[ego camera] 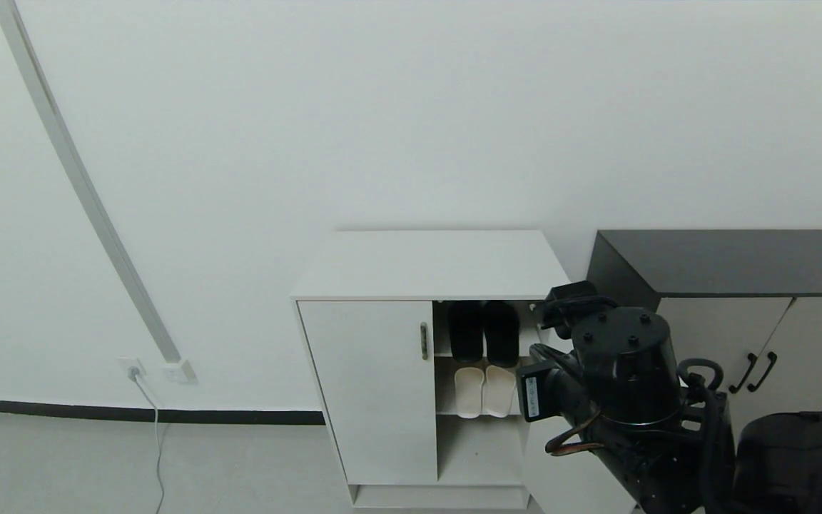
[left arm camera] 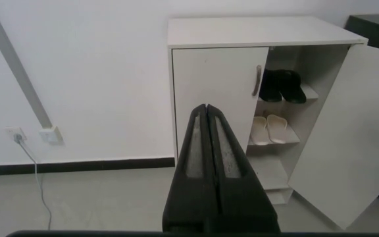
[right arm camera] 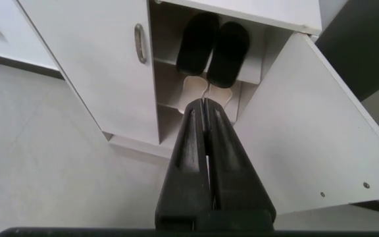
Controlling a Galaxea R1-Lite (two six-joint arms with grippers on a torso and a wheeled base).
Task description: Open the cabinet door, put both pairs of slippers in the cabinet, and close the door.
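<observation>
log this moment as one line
white cabinet door: open; black slippers: top shelf; cream slippers: shelf below; left gripper: shut; right gripper: shut

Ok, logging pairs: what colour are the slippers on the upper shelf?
The slippers are black; the right wrist view shows them best.

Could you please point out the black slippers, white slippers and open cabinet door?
black slippers [ego camera: 501, 332], head view, upper of one slipper
white slippers [ego camera: 469, 392], head view, footbed of one slipper
open cabinet door [left arm camera: 357, 125], left wrist view, inner face

Black tapered right tool [right arm camera: 204, 104], round screw-topped joint [ego camera: 621, 332], looped cables [ego camera: 696, 373]
</observation>
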